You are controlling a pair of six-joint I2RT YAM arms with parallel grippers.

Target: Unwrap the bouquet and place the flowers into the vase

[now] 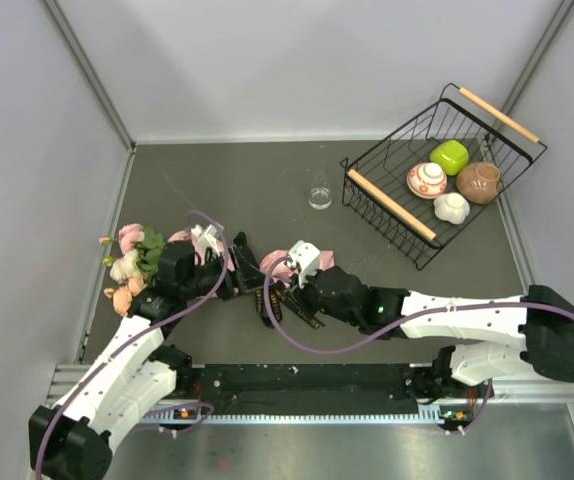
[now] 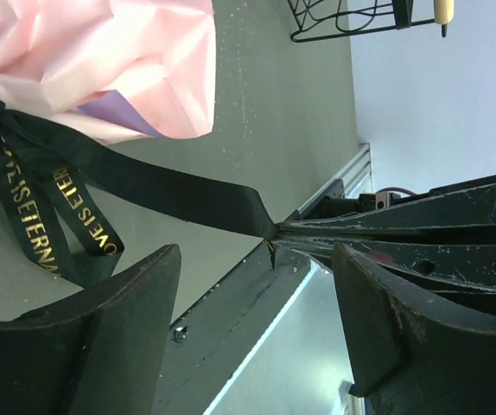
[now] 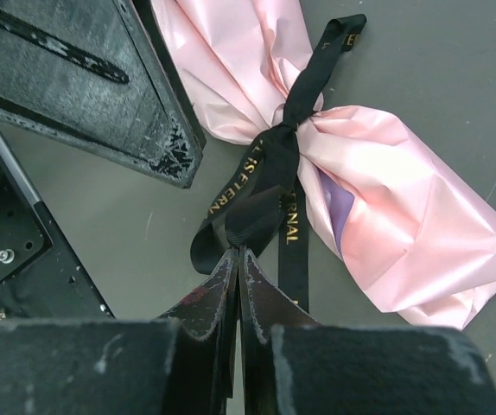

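This is a robot lab. It has plain white walls (image 1: 317, 60), a dark grey table (image 1: 257, 170) and silver metal rails (image 1: 84, 65).

walls (image 1: 267, 60) – plain white | tabletop (image 1: 247, 180) – dark grey, matte | light even

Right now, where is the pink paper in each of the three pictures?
Top external: the pink paper peeks out left of centre, mostly hidden by the arms.
Left wrist: the pink paper fills the top left corner.
Right wrist: the pink paper runs from top centre down to the right edge.
Shared landmark: the black ribbon tied round it, pinched by the right gripper, shows in both wrist views; from above I can pick it out between the grippers.
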